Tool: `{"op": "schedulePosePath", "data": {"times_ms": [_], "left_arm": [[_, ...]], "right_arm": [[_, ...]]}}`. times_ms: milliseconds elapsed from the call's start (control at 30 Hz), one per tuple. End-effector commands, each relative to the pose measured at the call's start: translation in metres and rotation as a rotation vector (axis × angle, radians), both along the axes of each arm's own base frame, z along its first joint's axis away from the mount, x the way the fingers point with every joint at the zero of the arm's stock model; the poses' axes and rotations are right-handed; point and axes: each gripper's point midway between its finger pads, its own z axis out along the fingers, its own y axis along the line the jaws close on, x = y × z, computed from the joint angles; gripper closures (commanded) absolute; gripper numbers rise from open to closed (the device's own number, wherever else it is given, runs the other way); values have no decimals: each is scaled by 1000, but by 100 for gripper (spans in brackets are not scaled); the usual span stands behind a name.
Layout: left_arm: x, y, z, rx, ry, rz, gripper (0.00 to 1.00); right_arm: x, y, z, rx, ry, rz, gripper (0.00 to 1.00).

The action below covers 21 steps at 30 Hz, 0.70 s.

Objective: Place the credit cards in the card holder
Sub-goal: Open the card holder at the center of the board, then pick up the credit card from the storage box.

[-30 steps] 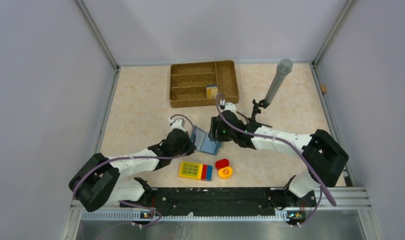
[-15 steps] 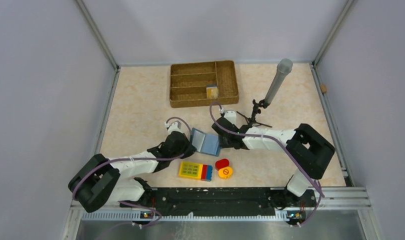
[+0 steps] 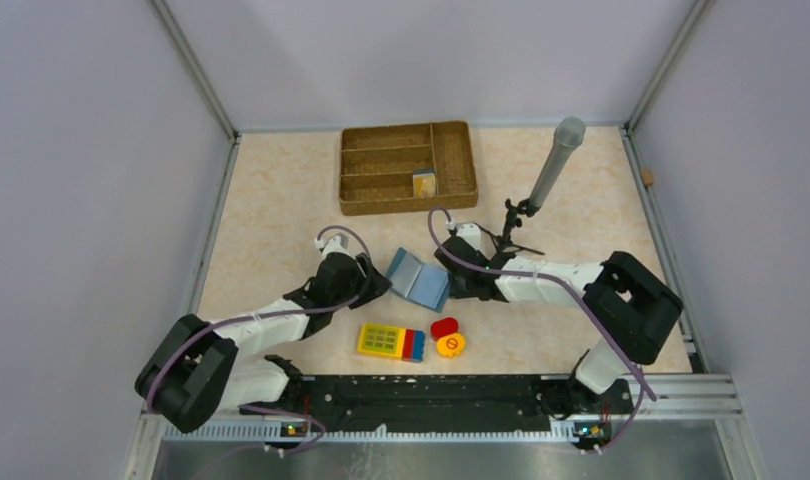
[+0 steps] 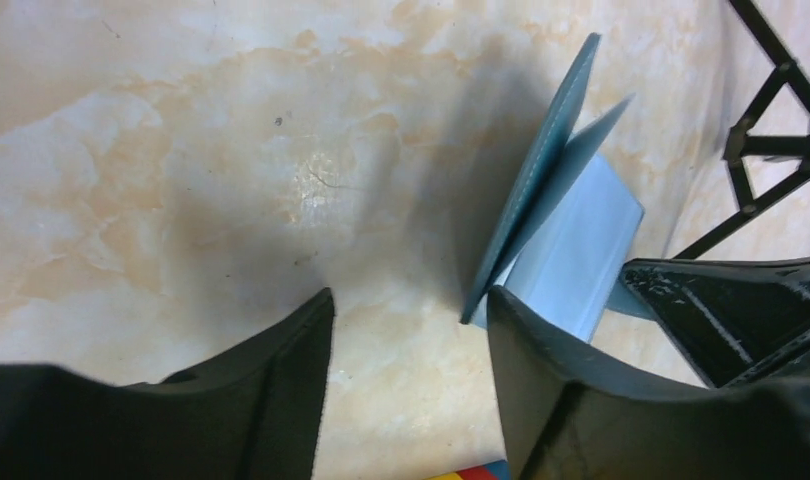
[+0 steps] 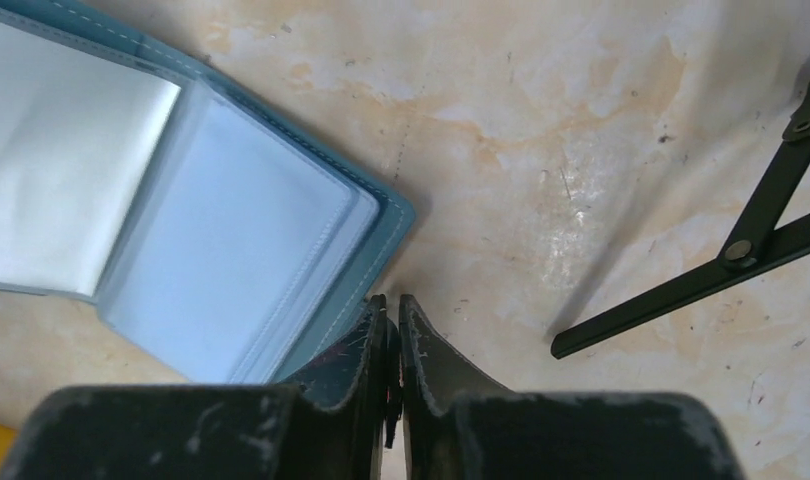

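The teal-blue card holder (image 3: 418,278) lies open on the table between my two grippers, its light-blue pockets (image 5: 231,230) facing up. Its left flap (image 4: 546,190) stands tilted up. My left gripper (image 3: 374,284) is open just left of that flap, with only bare table between its fingers (image 4: 411,305). My right gripper (image 5: 393,300) is shut at the holder's right edge, with a thin dark strip of it pinched between the jaws. The credit cards (image 3: 424,183), tan-yellow and blue, stand in the wicker tray (image 3: 366,150).
A yellow keypad block (image 3: 391,342), a red piece (image 3: 443,326) and a yellow disc (image 3: 451,345) lie near the front edge. A grey cylinder (image 3: 558,158) on a black tripod (image 3: 513,232) stands just right of my right gripper.
My left gripper let go of the holder's left flap, opened and drew back to the left. My right gripper closed on the right edge. The holder now lies wider open.
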Motion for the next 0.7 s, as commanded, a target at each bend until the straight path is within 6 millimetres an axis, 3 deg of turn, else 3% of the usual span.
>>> {"op": "schedulePosePath", "data": {"times_ms": [0, 267, 400, 500, 667], "left_arm": [[-4, 11, 2, 112, -3, -75, 35], [23, -10, 91, 135, -229, -245, 10], [45, -15, 130, 157, -321, -290, 6], [64, -19, 147, 162, -348, -310, 5], [112, -22, 151, 196, -358, -300, 6]], "right_arm": [[9, 15, 31, 85, -46, 99, 86], [9, 19, 70, 151, -79, 188, 48], [9, 18, 92, 195, -107, 215, 39], [12, 16, 99, 222, -121, 218, 38], [19, 13, 99, 247, -126, 183, 38]]}}
